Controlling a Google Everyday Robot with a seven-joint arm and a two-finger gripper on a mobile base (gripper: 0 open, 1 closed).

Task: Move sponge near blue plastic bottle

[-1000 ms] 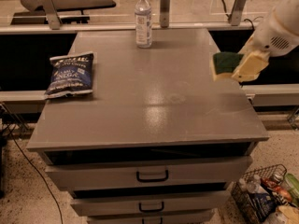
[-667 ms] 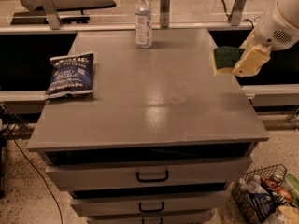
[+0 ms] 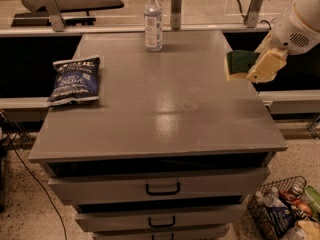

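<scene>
You have a grey drawer cabinet (image 3: 165,109) filling most of the view, its flat top bearing everything that matters and its drawers stacked below with dark handles; your robot's white arm (image 3: 300,21) comes in from the upper right corner, slanting down toward the cabinet's right edge; on the left side of the top lies a dark blue snack bag (image 3: 74,80), flat, well apart from everything else; on the floor at the lower right you can see a wire basket (image 3: 282,211) holding assorted packages; the blue plastic bottle (image 3: 153,21) stands upright with its white cap on, near the back edge of the top and a little left of its middle; the gripper (image 3: 252,68) hangs over the right edge of the top, its cream fingers (image 3: 267,64) clenched on the sponge (image 3: 236,61); that sponge appears lifted clear of the surface, green scouring face up and yellow foam beneath, well apart from the bottle and to its right.
</scene>
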